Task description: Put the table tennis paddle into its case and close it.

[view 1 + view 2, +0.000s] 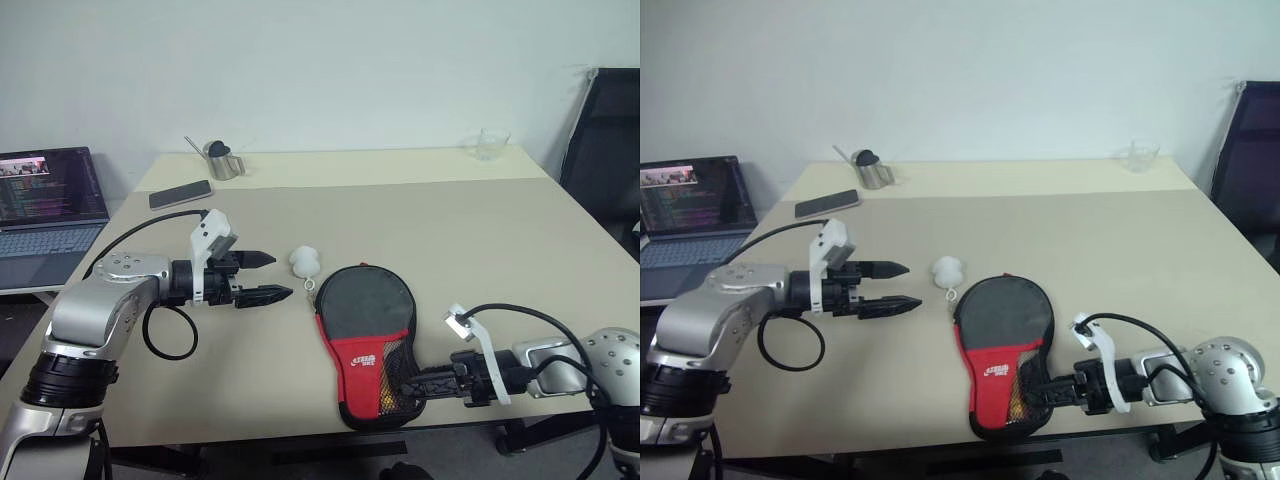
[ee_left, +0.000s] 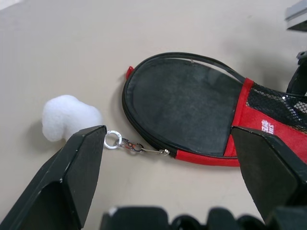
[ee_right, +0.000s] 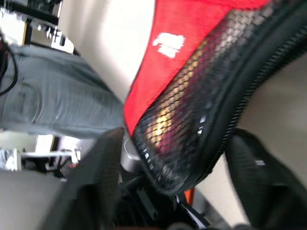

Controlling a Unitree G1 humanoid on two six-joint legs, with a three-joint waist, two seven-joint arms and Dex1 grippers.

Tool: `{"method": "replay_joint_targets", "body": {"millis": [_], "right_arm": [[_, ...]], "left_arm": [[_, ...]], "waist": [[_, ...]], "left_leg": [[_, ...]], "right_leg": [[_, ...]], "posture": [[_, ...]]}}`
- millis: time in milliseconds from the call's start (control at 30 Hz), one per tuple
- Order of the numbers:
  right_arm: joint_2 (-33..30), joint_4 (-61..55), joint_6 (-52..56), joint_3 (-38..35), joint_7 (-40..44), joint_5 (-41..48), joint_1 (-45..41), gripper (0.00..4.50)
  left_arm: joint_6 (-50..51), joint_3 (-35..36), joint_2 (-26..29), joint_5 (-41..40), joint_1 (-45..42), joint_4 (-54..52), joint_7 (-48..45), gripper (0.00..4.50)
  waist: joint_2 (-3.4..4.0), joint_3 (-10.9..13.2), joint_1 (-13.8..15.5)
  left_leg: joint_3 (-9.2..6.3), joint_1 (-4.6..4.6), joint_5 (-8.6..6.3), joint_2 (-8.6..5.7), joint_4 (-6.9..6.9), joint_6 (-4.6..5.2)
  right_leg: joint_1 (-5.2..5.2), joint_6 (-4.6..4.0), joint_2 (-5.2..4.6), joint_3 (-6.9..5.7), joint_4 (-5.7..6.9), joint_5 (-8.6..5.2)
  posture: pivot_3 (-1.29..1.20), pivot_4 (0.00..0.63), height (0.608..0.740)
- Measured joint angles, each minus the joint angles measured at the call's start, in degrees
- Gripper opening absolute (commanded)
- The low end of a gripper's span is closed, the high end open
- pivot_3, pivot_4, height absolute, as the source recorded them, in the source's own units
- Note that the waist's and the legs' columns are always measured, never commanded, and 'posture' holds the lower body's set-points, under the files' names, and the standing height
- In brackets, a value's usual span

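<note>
Black-and-red case (image 1: pixel 365 335) lies flat near table (image 1: pixel 480 230) front edge. Left gripper (image 1: pixel 266 277) hovers just left of case, jaws wide, empty, by white ball pull (image 1: pixel 305 262). Right gripper (image 1: pixel 408 383) at case's narrow end, jaws spread astride it.

A pale beige tabletop (image 1: pixel 470 240) carries everything. Near its front edge lies the case (image 1: pixel 366 340), round end away from the robot, its narrow red and mesh end at the edge. Just left of the case rests its white ball pull (image 1: pixel 305 262), joined to the zipper by a small ring and clip. Far back on the left lie a dark phone (image 1: pixel 181 194) and a metal cup (image 1: pixel 224 160). A clear glass (image 1: pixel 492 144) stands at the far right.
</note>
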Motion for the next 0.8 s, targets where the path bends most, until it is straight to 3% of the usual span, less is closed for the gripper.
{"method": "replay_joint_targets", "body": {"millis": [167,267,333,467,667,800], "right_arm": [[-18.6,-5.5,-11.5,1.4,15.6,-11.8,3.5,4.47],[-21.5,-4.4,-20.4,2.2,22.1,-19.1,2.0,4.47],[-17.6,-1.6,-26.4,2.9,21.4,-24.2,-4.2,4.47],[-1.6,1.9,-37.5,7.4,14.0,-34.5,-14.1,4.47],[20.0,11.1,-48.4,17.1,4.8,-46.8,-13.8,4.47],[25.7,21.1,-53.5,19.2,1.0,-53.8,-11.2,4.47]], "left_arm": [[-1.6,0.2,-0.1,1.1,-0.3,1.8,0.3,4.5],[-3.0,0.6,-0.9,2.2,-1.2,4.1,2.1,4.5],[-4.0,0.7,-3.1,3.8,-3.7,7.1,5.2,4.5],[-6.1,0.1,-8.4,8.5,-10.1,14.8,12.3,4.5],[-3.9,-1.6,-17.3,13.1,-19.3,25.5,20.6,4.5],[-2.9,-3.4,-21.7,15.3,-22.0,29.8,23.8,4.5]], "waist": [[-0.01,0.0,0.2],[-0.07,0.0,0.0],[-0.15,0.1,-0.2],[-0.34,0.1,0.0],[-0.49,0.0,0.9],[-0.57,-0.1,0.7]], "left_leg": [[-0.08,-0.14,-0.2,0.01,0.45,0.34],[0.03,-0.04,-0.2,0.01,0.56,0.34],[0.19,0.19,-0.19,0.01,0.56,0.33],[0.0,0.55,-0.14,0.08,0.57,0.23],[-0.15,-0.25,0.04,-0.26,0.67,-0.09],[-0.03,-0.86,0.05,-0.48,0.72,-0.1]], "right_leg": [[0.1,0.07,0.01,-0.18,-0.02,0.01],[0.21,0.19,0.01,-0.12,-0.02,0.09],[0.4,0.26,0.01,-0.08,-0.03,0.14],[0.86,0.24,0.07,-0.06,-0.08,0.19],[0.0,0.21,-0.11,-0.03,0.04,0.27],[-0.6,0.26,-0.22,0.0,0.01,0.31]], "posture": [[0.0,0.15,0.74],[0.0,0.15,0.74],[0.0,0.15,0.74],[0.0,0.15,0.74],[0.0,0.15,0.74],[0.0,0.15,0.74]]}}
